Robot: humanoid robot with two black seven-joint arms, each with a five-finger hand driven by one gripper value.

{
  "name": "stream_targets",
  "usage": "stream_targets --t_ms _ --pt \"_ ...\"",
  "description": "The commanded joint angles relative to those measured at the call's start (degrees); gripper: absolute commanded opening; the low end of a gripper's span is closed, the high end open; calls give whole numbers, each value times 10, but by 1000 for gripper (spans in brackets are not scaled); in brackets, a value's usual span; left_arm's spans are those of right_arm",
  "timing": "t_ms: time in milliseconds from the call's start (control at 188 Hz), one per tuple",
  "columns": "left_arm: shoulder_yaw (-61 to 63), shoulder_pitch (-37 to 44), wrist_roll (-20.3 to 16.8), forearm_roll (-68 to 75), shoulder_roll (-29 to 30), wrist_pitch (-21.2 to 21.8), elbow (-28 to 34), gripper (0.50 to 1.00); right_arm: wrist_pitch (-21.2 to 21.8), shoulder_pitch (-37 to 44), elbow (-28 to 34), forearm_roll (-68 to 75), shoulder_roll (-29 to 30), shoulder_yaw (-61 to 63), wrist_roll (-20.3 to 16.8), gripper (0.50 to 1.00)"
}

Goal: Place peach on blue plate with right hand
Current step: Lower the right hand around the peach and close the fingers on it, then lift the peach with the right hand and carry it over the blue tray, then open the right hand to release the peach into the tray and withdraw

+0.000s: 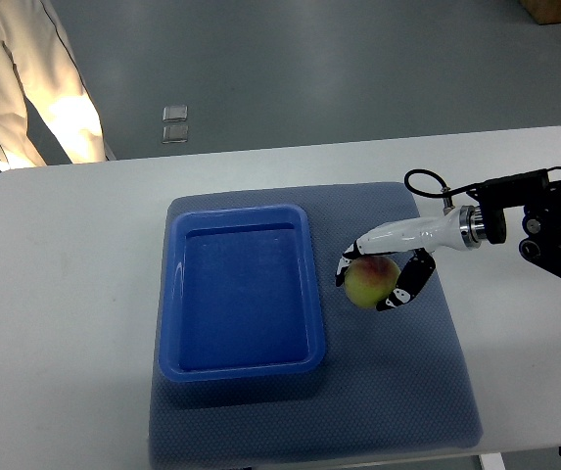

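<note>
right of the blue plate (244, 294), right hand (390, 269) fingers (405, 286) curled around peach (369, 281)

Yellow-red peach (371, 282) (gripped), beside empty blue plate (242, 291)

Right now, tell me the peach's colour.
Yellow-green with a red blush, seen in the top view: peach in the right hand.

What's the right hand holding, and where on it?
The right hand grips the peach, fingers wrapped over its top and right side, just right of the blue plate.
</note>
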Motion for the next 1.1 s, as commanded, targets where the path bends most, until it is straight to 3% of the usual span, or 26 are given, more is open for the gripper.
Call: stream_targets --t_ms 0,462,585,590,675,968,1095 --pt "0 0 0 0 0 0 0 1000 0 13 -1 -1 21 0 -1 725" --pt "0 0 0 0 0 0 0 1000 -1 63 -56 -5 144 -1 -4 733" --pt "0 0 0 0 0 0 0 1000 -8 61 -89 -8 187 -1 -21 746" --pt "0 0 0 0 0 0 0 1000 -14 61 -114 -8 209 -1 -26 750" --pt "0 0 0 0 0 0 0 1000 -26 59 -141 -8 234 -1 -26 752" --pt "0 0 0 0 0 0 0 1000 -85 42 -157 -4 270 0 -28 789" --pt "0 0 0 0 0 0 0 1000 -107 30 -157 -3 270 0 -28 832"
